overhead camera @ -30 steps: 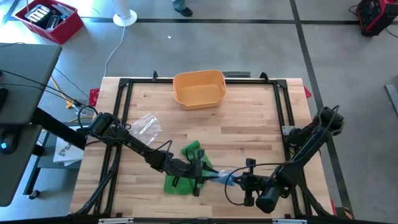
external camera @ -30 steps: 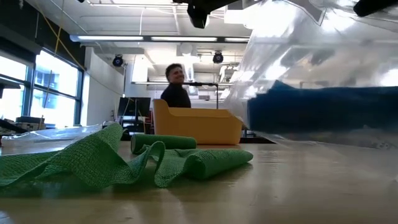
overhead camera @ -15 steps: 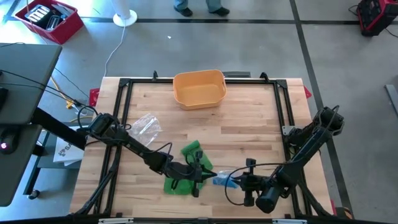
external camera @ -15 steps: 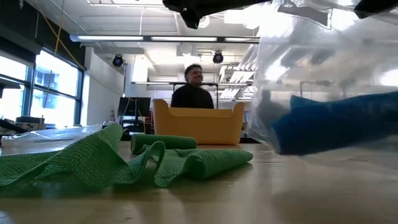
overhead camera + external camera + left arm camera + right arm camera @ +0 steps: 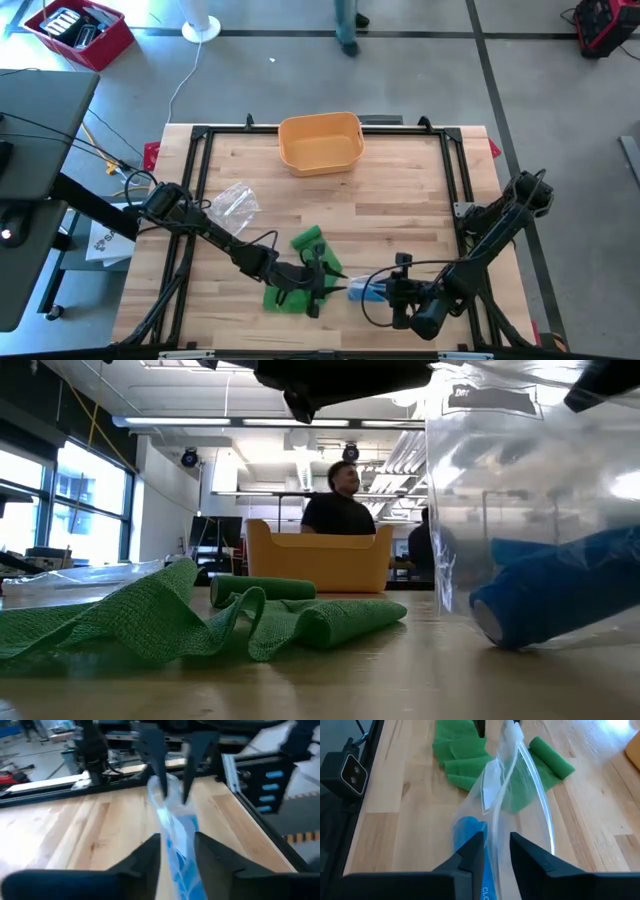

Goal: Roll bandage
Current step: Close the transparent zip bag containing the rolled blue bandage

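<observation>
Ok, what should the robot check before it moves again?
1. Clear bag between both tools: ok; left tool and right tool each straddle it.
2. Firm grip on the bag: cannot tell.
3. Blue roll inside the bag: ok.
4. Green bandage on the table: ok, mostly unrolled.
5. Yellow bin out of the way: ok, at the far edge.

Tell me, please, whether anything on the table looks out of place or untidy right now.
Yes. The green bandage lies crumpled and mostly unrolled near the front edge, only one end still rolled. Beside it a clear bag holding a blue roll is stretched between the left hand and right hand.
</observation>
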